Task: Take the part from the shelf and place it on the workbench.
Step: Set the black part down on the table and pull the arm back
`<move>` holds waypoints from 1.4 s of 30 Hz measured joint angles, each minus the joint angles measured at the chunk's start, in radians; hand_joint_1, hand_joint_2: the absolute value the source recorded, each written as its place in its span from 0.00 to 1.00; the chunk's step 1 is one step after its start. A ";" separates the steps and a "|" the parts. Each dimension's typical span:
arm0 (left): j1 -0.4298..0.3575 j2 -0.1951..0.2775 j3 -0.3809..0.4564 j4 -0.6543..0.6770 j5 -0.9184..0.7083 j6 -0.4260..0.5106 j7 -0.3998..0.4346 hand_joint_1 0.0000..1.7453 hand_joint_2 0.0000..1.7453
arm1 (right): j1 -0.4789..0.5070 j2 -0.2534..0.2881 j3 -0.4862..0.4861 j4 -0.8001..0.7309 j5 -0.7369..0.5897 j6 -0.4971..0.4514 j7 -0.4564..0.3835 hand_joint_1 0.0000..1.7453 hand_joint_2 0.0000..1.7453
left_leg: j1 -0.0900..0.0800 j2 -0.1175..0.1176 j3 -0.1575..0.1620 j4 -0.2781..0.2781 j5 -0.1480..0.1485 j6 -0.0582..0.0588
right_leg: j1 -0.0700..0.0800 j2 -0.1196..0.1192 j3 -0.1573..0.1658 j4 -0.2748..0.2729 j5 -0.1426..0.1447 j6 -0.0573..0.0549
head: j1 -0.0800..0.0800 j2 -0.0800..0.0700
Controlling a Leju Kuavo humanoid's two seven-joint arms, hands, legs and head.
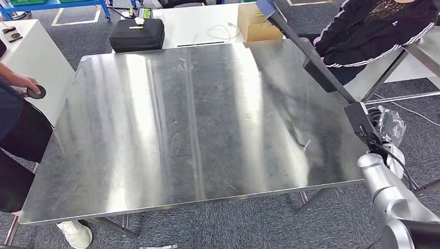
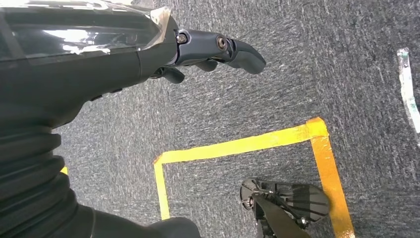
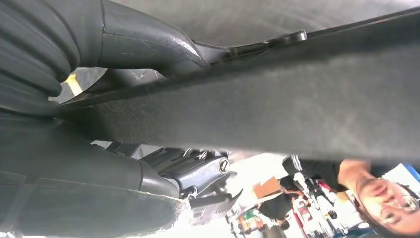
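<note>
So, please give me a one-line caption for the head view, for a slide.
Right hand holds a long black part slanted above the bare steel workbench.

You won't find any text, label, brand or number that can be read here. The cardboard box (image 1: 258,23) behind the worktop (image 1: 171,129) shows plain brown sides. The black case (image 1: 137,34) has a small yellow mark on its lid, possibly a tag, but it is too small to read. The yellow tape (image 2: 247,146) on the floor carries no lettering.
</note>
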 joint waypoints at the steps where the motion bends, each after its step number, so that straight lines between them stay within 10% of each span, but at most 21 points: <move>1: 0.000 0.000 0.000 0.000 0.001 0.001 0.000 0.00 1.00 | 0.001 -0.006 -0.006 0.004 -0.003 0.003 -0.009 1.00 1.00 | 0.000 0.000 0.000 0.000 0.000 0.000 | 0.000 0.000 0.000 0.000 0.000 0.000 | 0.000 0.000; 7: 0.000 0.001 0.001 0.000 0.005 0.002 0.000 0.00 1.00 | 0.007 -0.017 -0.023 0.021 -0.007 0.005 -0.026 1.00 1.00 | 0.000 0.001 0.000 0.000 0.000 0.000 | 0.000 0.000 0.000 0.000 0.000 0.000 | 0.000 0.000; 11: 0.000 0.001 0.001 0.000 0.005 0.002 0.000 0.00 1.00 | 0.007 -0.018 -0.025 0.026 -0.008 0.005 -0.030 0.00 0.00 | 0.000 0.001 0.000 0.000 0.000 0.000 | 0.000 0.000 0.000 0.000 0.000 0.000 | 0.000 0.000; 19: 0.000 0.002 0.002 0.000 0.010 0.018 -0.009 0.00 1.00 | 0.009 -0.004 -0.033 0.029 0.010 0.006 -0.053 0.00 0.00 | 0.000 0.000 0.000 0.000 0.000 0.000 | 0.000 0.000 0.000 0.000 0.000 0.000 | 0.000 0.000; 23: 0.000 0.001 0.002 0.000 0.014 0.025 -0.014 0.00 0.00 | 0.009 0.013 -0.033 0.030 0.015 0.005 -0.083 0.00 0.00 | 0.000 0.000 0.000 0.000 0.000 0.000 | 0.000 0.000 0.000 0.000 0.000 0.000 | 0.000 0.000; 33: -0.001 0.001 0.002 0.000 0.011 0.034 0.001 0.00 0.00 | 0.014 0.112 -0.039 -0.004 -0.046 0.179 -0.344 0.00 0.00 | 0.001 0.002 0.001 0.000 0.000 0.000 | 0.001 0.002 0.001 0.000 0.000 0.000 | 0.000 0.000; 42: -0.001 0.001 0.002 0.000 0.003 0.034 0.005 0.00 0.00 | 0.055 0.195 0.014 -0.080 -0.037 0.272 -0.399 0.00 0.00 | 0.001 0.001 0.001 0.000 0.001 0.000 | 0.002 0.002 0.001 0.000 0.000 0.000 | 0.000 0.000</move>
